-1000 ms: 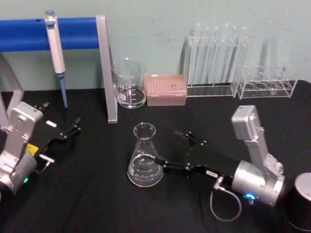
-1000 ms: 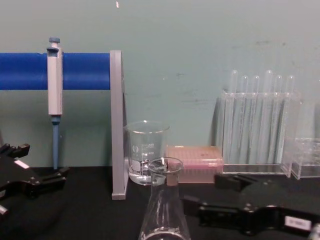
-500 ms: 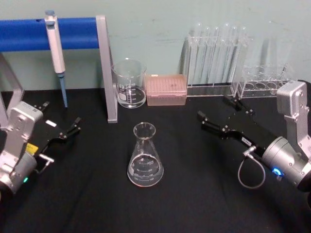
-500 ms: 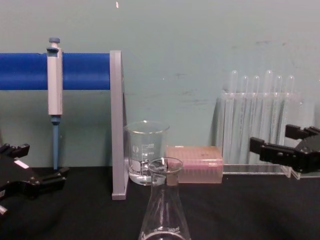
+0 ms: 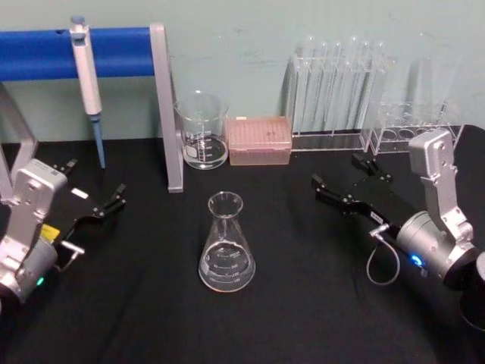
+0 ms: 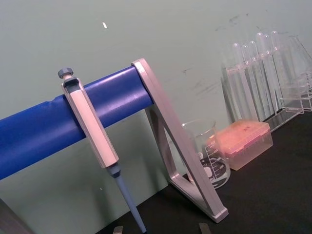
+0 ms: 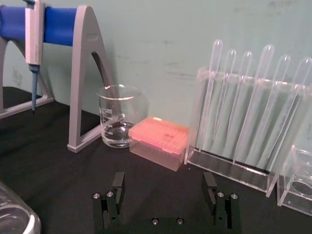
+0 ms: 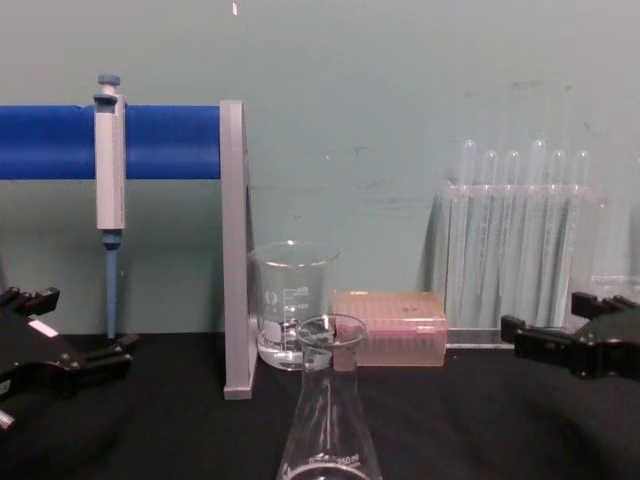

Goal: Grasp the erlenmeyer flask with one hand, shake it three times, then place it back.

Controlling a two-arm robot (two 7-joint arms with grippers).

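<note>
The erlenmeyer flask [image 5: 226, 244] is standing upright and free on the black surface [image 5: 288, 303] at lower centre of the head view, with bare cloth lying all round it. The right pincer [image 5: 342, 182] is hovering released at right of centre, well apart from the flask, while the left pincer [image 5: 97, 199] is sitting parked and released at the left edge. Any swing toward the upper frame is risking the beaker [image 5: 202, 130], the pink tip box [image 5: 260, 139] and the test tube rack [image 5: 333, 98]; the safest room is lying lower and central.
</note>
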